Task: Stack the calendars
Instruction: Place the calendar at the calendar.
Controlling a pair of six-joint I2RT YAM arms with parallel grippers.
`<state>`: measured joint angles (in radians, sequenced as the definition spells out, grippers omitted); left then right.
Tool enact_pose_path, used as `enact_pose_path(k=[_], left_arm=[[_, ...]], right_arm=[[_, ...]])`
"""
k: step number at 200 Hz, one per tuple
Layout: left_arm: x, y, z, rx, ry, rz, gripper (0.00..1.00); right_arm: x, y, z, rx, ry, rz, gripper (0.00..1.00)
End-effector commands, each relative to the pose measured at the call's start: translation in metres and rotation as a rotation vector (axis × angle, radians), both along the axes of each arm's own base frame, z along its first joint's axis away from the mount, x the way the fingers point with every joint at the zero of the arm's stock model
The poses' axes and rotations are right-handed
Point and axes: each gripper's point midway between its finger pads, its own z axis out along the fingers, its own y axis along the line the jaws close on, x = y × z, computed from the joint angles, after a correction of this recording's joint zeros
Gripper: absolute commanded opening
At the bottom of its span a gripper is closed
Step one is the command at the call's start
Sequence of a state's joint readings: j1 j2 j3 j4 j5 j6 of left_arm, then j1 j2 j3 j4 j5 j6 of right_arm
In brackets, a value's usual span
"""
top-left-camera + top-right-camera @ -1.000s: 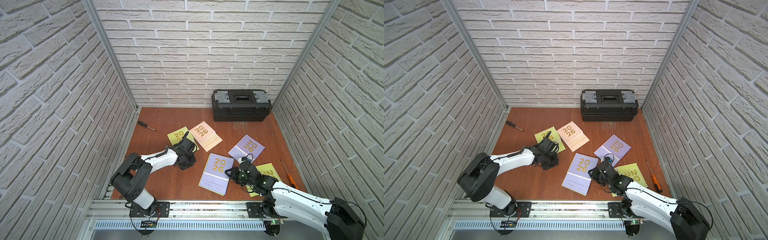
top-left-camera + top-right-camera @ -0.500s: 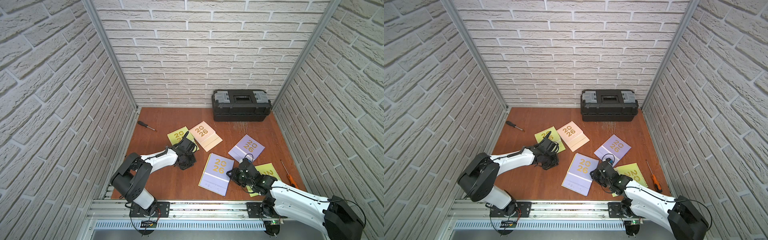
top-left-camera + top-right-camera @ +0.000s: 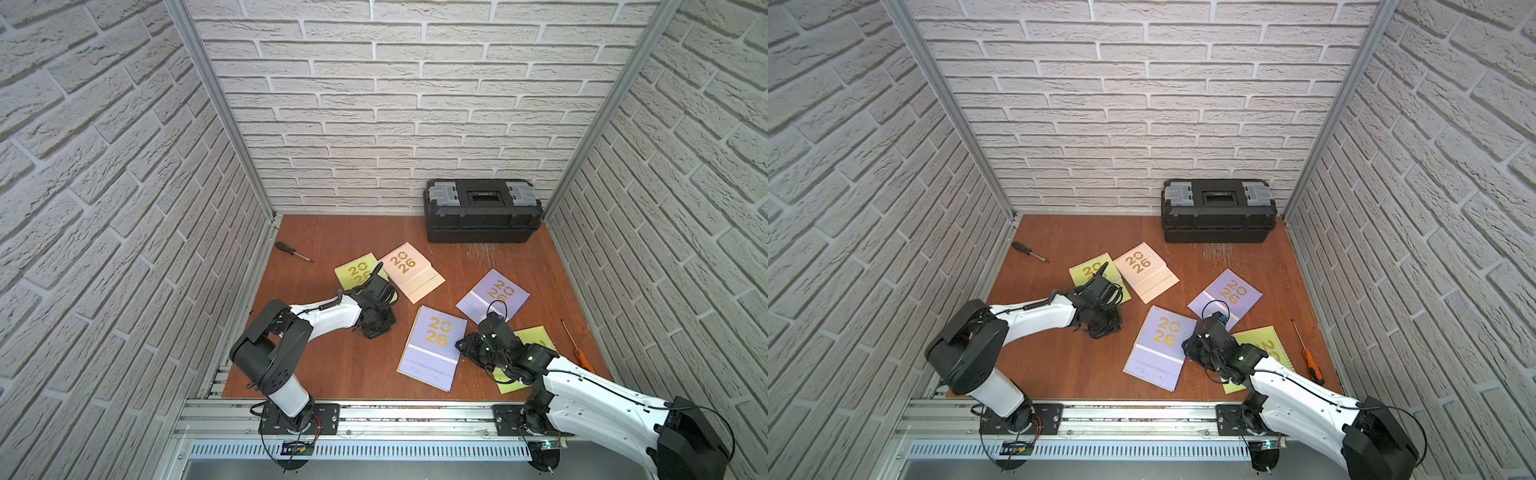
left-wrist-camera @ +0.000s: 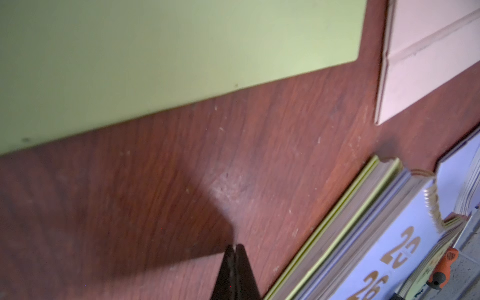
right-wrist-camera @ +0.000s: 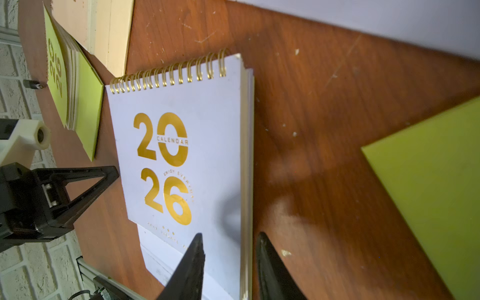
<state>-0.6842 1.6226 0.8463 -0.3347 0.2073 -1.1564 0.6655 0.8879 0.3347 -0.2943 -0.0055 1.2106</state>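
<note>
Readable print — all gold
Lavender calendar point(image 5: 179, 161) — "2026", "CALENDAR", "ENJOY EVERYDAY"; peach calendar point(image 3: 405, 266) — "2026".

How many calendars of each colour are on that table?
Lime green calendars: 3 (one shows only as an edge under a lavender one)
Lavender calendars: 2
Peach-pink calendar: 1
Total: 6

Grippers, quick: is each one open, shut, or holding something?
Left gripper: shut, holding nothing.
Right gripper: open, straddling the edge of the near lavender calendar.
</note>
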Motion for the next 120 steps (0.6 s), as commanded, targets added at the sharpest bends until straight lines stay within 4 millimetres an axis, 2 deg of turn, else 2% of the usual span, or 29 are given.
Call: enact_pose_path(k=[1, 39, 65, 120], left_arm=[[0.004, -0.01, 0.002, -0.016, -0.006, -0.008, 0.0], [0.004, -0.015, 0.0, -0.017, 0.0, -0.019, 0.0], [0.005, -0.02, -0.001, -0.021, 0.0, -0.025, 0.0], [-0.001, -0.028, -0.005, -0.023, 0.014, -0.042, 0.0]], right_arm=[[0.003, -0.01, 0.008, -0.043, -0.016, -0.013, 0.36], [0.002, -0.028, 0.003, -0.087, 0.023, -0.031, 0.3], [0.007, -0.036, 0.005, -0.126, 0.044, -0.008, 0.2], [0.026, -0.036, 0.006, -0.126, 0.078, 0.063, 0.07]])
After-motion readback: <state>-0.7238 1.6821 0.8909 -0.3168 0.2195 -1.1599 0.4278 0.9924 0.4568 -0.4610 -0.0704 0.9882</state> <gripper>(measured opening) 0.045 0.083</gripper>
